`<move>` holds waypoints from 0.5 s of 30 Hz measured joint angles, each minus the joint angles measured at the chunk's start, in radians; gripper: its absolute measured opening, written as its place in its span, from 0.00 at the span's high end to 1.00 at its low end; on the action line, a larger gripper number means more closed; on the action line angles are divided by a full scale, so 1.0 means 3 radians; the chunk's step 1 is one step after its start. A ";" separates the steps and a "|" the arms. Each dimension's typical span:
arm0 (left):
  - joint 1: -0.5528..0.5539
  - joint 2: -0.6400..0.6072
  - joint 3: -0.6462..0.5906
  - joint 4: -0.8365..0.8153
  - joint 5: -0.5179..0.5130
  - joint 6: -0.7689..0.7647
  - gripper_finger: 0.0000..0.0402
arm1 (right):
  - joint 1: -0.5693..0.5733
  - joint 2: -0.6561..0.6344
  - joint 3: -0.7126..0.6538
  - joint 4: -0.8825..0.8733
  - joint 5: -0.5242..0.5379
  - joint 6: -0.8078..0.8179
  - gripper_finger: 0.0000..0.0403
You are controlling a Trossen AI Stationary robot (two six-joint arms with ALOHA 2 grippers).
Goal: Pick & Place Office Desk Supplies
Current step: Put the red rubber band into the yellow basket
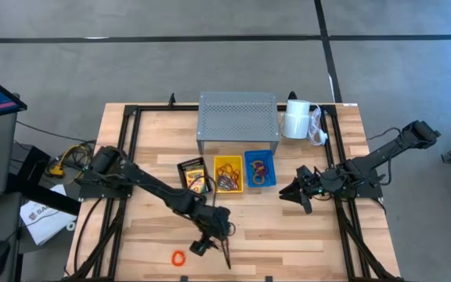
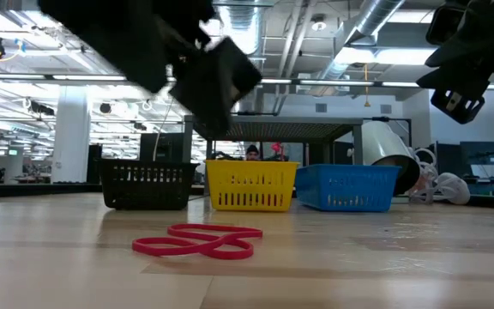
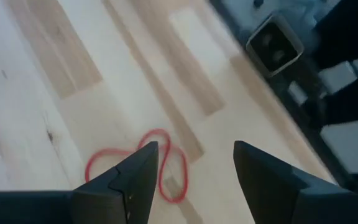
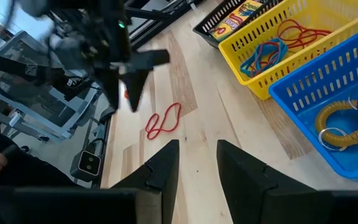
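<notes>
The left claw (image 1: 210, 248), fingers spread, hangs just beside the red rubber band (image 1: 179, 258) lying on the surface (image 1: 304, 243), far nearer than the right arm.

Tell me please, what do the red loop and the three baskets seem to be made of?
Red loop: likely rubber; thin, matte, lying limp in a twisted figure-eight on the table.
Black basket, yellow basket, blue basket: probably moulded plastic; uniform solid colour, slotted walls, slight sheen.
</notes>
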 joint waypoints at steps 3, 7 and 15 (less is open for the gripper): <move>0.0000 0.0145 0.0105 -0.0117 -0.0015 0.0085 0.48 | 0.0000 0.0001 -0.0001 -0.0008 0.0000 0.0000 0.74; -0.0023 0.0253 0.0135 -0.0295 -0.0148 0.0394 0.45 | 0.0000 0.0001 -0.0001 -0.0005 0.0000 0.0001 0.74; -0.0064 0.0282 0.0137 -0.0331 -0.0484 0.0793 0.39 | 0.0000 0.0000 -0.0001 -0.0005 0.0000 0.0001 0.74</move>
